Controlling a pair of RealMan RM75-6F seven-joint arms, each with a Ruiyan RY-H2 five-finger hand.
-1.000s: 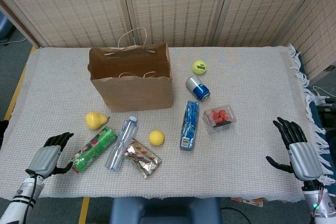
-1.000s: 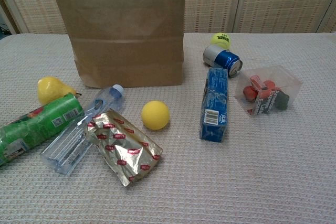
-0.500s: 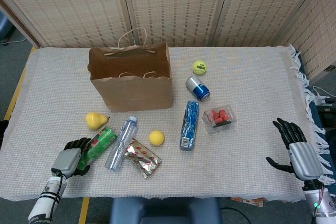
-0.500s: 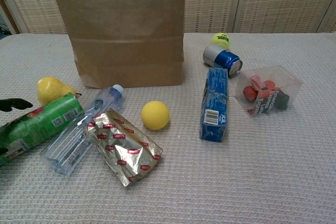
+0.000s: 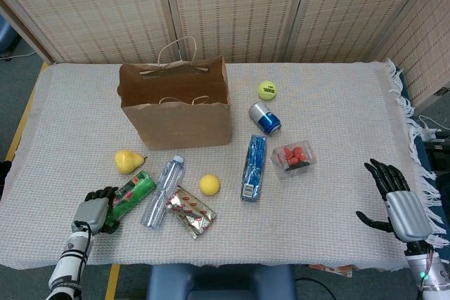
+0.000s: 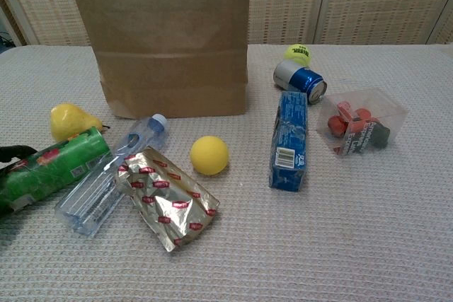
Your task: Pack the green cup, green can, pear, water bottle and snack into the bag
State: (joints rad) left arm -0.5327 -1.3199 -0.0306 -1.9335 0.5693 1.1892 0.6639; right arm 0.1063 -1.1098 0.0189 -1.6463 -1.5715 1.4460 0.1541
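Observation:
The brown paper bag stands open at the back of the table. In front of it lie the pear, the green can, the water bottle and the foil snack packet. My left hand is at the can's near end, with fingers still open around it. My right hand hovers at the table's right edge with fingers spread, holding nothing. I see no green cup.
A yellow ball lies beside the bottle. To the right are a blue box, a blue-and-silver can, a tennis ball and a clear box of red items.
My left hand has moved in from the table's left edge to the green can and placed its open fingers around the near end; the can has shifted slightly. The right hand has stayed put.

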